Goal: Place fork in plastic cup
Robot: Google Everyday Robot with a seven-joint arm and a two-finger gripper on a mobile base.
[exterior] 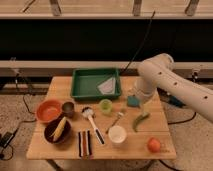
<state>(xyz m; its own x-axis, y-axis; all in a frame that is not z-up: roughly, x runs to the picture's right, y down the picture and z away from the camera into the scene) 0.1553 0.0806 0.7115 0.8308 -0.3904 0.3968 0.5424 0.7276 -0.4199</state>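
Observation:
The slim silver fork (116,120) lies on the wooden table (45,147) between the translucent light-green plastic cup (105,106) and the white cup (117,134). The plastic cup stands upright just in front of the green tray. My gripper (145,108) hangs from the white arm at the right side of the table, above the green pepper (140,121) and to the right of the fork, apart from it.
A green tray (85,85) with a white cloth sits at the back. An orange bowl (48,110), dark metal cup (68,108), dark bowl with a banana (57,130), white-handled utensil (92,124), striped item (84,143), teal block (133,101) and an orange fruit (154,145) are also on the table.

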